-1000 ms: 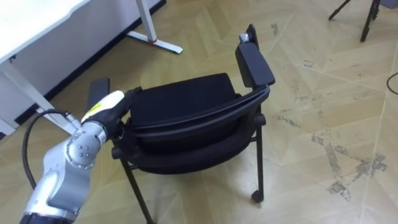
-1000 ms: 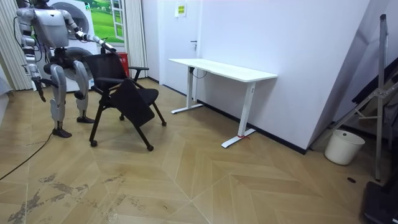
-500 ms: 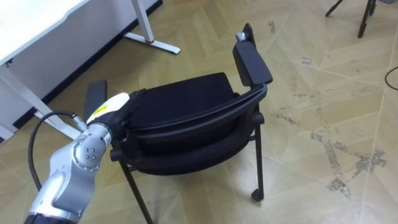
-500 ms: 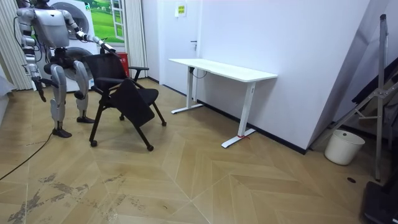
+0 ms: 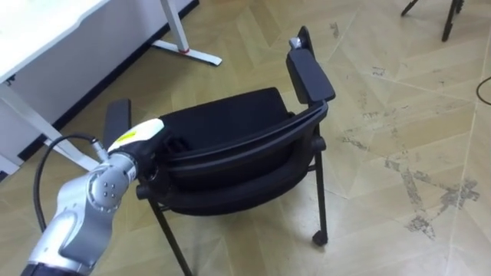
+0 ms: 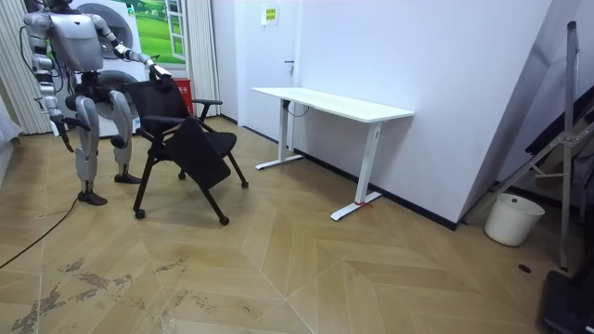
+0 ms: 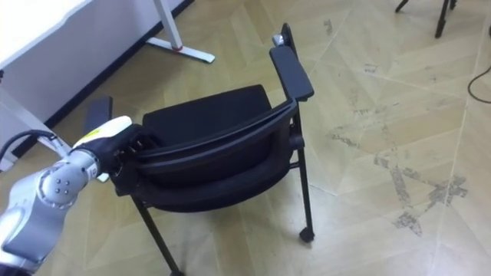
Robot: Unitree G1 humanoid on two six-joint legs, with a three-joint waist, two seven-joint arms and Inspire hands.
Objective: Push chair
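Note:
The black chair (image 5: 222, 126) on castors stands right in front of me with its backrest (image 5: 245, 153) nearest and the seat pointing away. My left hand (image 5: 142, 138) rests at the left end of the backrest's top rim, its dark fingers curled over the rim, beside the left armrest (image 5: 116, 119). The right armrest (image 5: 309, 73) juts up at the far side. In the room view I stand upright behind the chair (image 6: 181, 130), my left hand (image 6: 160, 72) stretched forward onto it. My right hand (image 6: 65, 137) hangs by my side.
A white desk (image 5: 46, 31) stands to the left, its foot (image 5: 188, 50) just beyond the chair. The desk (image 6: 334, 104) is against the wall, a few steps ahead of the chair. A white bin (image 6: 512, 219) is farther along. Dark stand legs (image 5: 445, 19) rise at the far right.
My left hand's fingers have settled lower over the backrest's rim. The eye view has shifted slightly. In the room view the chair stays where it was.

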